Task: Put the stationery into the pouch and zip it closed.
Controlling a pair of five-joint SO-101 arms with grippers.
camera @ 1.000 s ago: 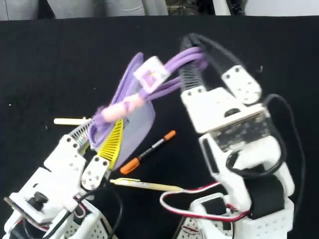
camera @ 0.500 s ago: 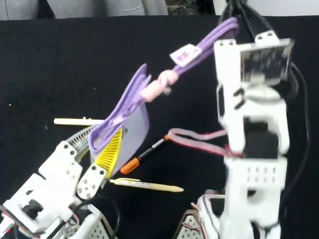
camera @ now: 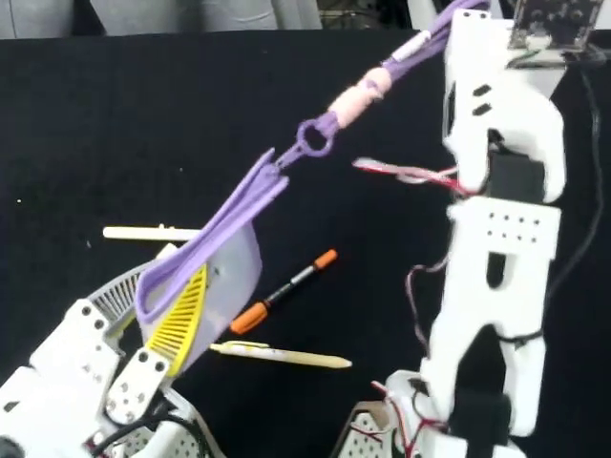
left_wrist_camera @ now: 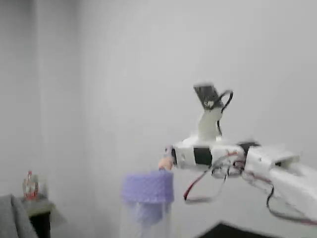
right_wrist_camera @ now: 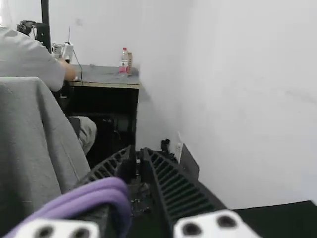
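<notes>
High view, orange marker (camera: 286,291), yellow pen (camera: 282,355), cream stick (camera: 151,232) loose on desk (camera: 95,114), pouch (camera: 237,267) aloft, left fingers (camera: 179,320) pinching its low end, right arm (camera: 501,219) upright, left wrist, pouch (left_wrist_camera: 147,187) dead ahead, right wrist, right fingers (right_wrist_camera: 171,186) clamped on purple strap (right_wrist_camera: 94,198).

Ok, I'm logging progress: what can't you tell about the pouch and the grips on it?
- Inside of the pouch: high view, its cloudy wall and the left gripper cover it.
- Whether the zip is open or shut: high view, seen edge-on, too small.
- Where the right gripper meets the strap: high view, cut by the top edge.
</notes>
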